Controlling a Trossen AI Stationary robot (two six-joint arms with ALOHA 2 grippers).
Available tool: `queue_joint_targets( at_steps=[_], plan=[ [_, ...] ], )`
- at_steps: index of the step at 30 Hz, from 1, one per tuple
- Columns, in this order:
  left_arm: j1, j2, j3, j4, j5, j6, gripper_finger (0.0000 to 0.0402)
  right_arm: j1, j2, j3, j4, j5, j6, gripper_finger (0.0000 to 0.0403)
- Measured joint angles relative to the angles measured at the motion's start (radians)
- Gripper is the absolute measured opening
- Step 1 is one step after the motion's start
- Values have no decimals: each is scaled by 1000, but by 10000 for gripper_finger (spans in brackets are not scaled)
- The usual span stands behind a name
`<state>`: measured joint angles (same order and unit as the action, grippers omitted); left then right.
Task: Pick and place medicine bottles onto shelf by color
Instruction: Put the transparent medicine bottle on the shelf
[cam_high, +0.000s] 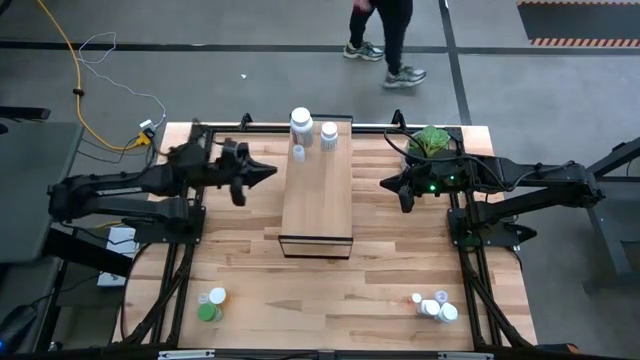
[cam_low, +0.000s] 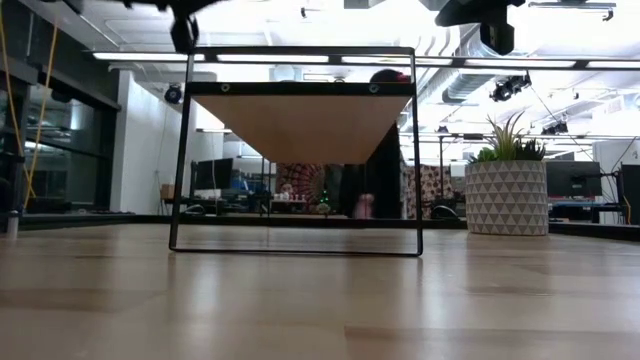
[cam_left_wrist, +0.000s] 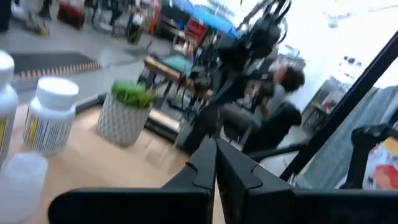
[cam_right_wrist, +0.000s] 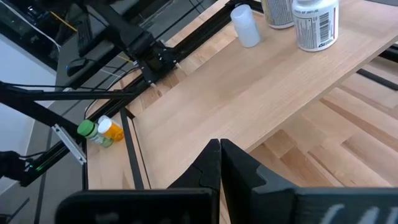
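Table-centre shelf (cam_high: 318, 200) between both arms' closed fingers (cam_left_wrist: 214, 165), bottles (cam_high: 301, 122) beyond.

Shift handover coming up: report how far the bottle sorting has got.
Done: three white bottles stand at the far end of the shelf. In hand: nothing; the left gripper and right gripper flank the shelf, jaws shut and empty. Left: the green and orange pair and a white-capped cluster at the near edge.

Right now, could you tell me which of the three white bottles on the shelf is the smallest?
The small plain bottle without a label, at the shelf's far end. It stands in front of the large labelled bottle, with the medium labelled bottle beside them.
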<state>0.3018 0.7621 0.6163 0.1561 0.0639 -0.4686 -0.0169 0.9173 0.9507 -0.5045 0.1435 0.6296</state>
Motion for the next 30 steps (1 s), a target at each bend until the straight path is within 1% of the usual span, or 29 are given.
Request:
queue_joint_targets(
  at_steps=[5,7,11,15,19,22,25,28,30],
  plan=[
    [-122,-39,0,0,-133,23,0,0,0,0,0,-2,-6,0],
    [-166,-39,0,2,-164,40,0,0,0,0,0,-2,-8,0],
    [-235,-28,0,22,-195,80,0,0,0,0,0,-37,-43,0],
    [-274,-24,0,36,-212,87,0,0,0,0,0,-68,-60,0],
    [-280,-23,0,35,-212,71,0,0,0,0,0,-77,-5,0],
    [-279,-23,0,34,-211,63,0,-7,0,0,-24,-143,83,6],
    [-279,-23,0,34,-211,61,0,6,0,0,-97,-237,186,34],
    [-279,-23,0,32,-211,61,0,65,0,0,-221,-303,287,83],
    [-279,-23,0,25,-211,61,0,123,0,0,-327,-326,365,123]
  ],
)
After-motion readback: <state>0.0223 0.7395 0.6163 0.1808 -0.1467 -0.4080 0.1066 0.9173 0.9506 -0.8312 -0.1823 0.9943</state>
